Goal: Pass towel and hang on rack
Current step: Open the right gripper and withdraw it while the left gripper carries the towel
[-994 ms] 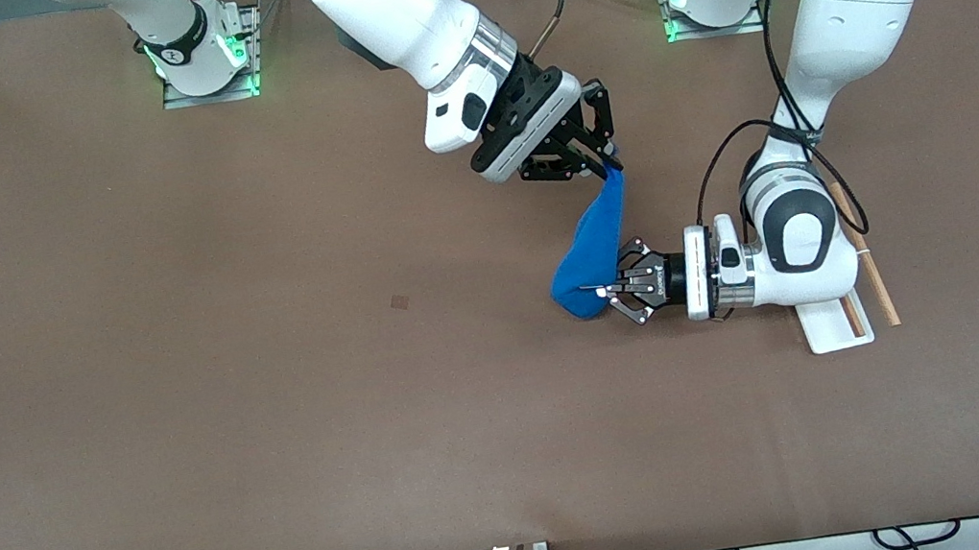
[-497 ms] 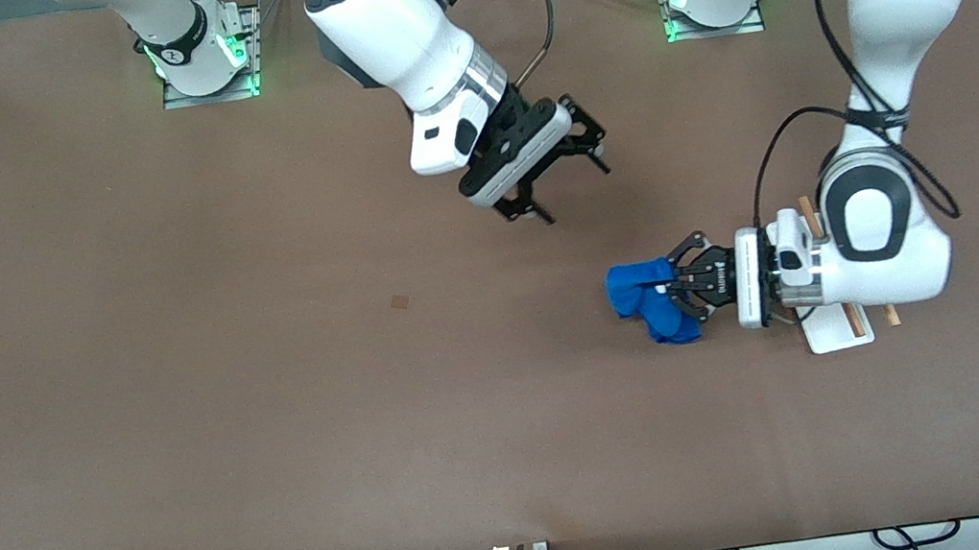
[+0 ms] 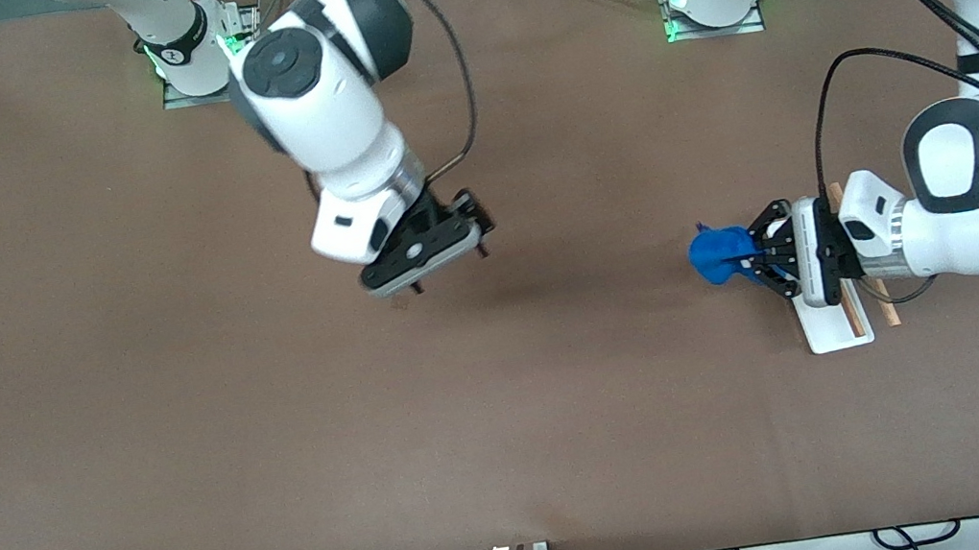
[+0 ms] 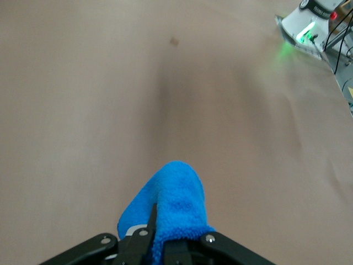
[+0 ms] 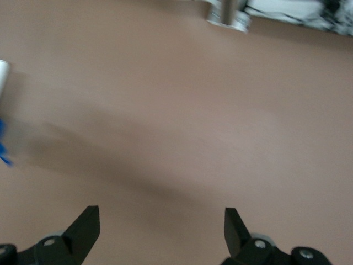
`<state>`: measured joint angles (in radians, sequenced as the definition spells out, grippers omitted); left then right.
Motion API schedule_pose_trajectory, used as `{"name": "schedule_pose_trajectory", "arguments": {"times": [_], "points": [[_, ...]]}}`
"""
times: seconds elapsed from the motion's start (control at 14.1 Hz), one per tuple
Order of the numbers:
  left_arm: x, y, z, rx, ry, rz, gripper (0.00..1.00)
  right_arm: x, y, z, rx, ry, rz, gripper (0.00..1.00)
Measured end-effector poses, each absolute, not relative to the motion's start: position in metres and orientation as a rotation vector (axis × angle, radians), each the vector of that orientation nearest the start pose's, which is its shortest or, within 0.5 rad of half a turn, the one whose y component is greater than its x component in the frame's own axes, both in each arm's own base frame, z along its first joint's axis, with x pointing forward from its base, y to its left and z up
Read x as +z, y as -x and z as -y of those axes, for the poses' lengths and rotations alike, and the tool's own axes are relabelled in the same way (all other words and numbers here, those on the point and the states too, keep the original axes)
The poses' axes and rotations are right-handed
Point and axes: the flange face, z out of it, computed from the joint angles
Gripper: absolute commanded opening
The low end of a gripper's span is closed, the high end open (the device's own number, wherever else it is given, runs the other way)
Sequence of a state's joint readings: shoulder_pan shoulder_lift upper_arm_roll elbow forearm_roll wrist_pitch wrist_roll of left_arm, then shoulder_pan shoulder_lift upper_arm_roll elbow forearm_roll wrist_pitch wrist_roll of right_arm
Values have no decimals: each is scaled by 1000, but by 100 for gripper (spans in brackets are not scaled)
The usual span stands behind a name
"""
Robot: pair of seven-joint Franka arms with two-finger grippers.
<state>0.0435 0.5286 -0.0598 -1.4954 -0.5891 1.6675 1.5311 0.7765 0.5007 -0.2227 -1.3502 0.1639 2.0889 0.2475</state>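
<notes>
Front view has the left gripper (image 3: pixel 763 253) clamped on the bunched towel (image 3: pixel 719 255), held up beside the rack (image 3: pixel 837 330) near the bench's left-arm edge, probably so it can drape over the rods. Right gripper (image 3: pixel 439 258) hangs wide open and empty over mid-bench, likely keeping clear.

No readable text, label, brand or number is showing on anything in these views.

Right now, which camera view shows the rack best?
The front view: the rack shows its white base and wooden rods there, partly covered by the left tool holding the towel. The right wrist view shows only a bit of the rack's white base, the left wrist view none of it.
</notes>
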Motion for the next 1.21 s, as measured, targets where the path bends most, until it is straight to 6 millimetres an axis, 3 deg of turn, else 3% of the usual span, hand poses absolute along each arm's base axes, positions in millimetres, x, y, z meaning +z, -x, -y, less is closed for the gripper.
{"name": "schedule_pose_trajectory", "arguments": {"times": [0.28,0.57,0.71,1.21], "points": [[364,-664,19,91,-1991,1586,1,459,-627,-331,-160,3124,280,100],[360,-664,-8,53,-2038,1577,1,469,-659,-229,-112,3223,142,100],[358,-663,-21,20,-2062,1589,1,475,-668,-189,-109,3252,52,100],[345,-658,-78,29,-2059,1617,1,485,-677,-121,-81,3292,-119,100]]}}
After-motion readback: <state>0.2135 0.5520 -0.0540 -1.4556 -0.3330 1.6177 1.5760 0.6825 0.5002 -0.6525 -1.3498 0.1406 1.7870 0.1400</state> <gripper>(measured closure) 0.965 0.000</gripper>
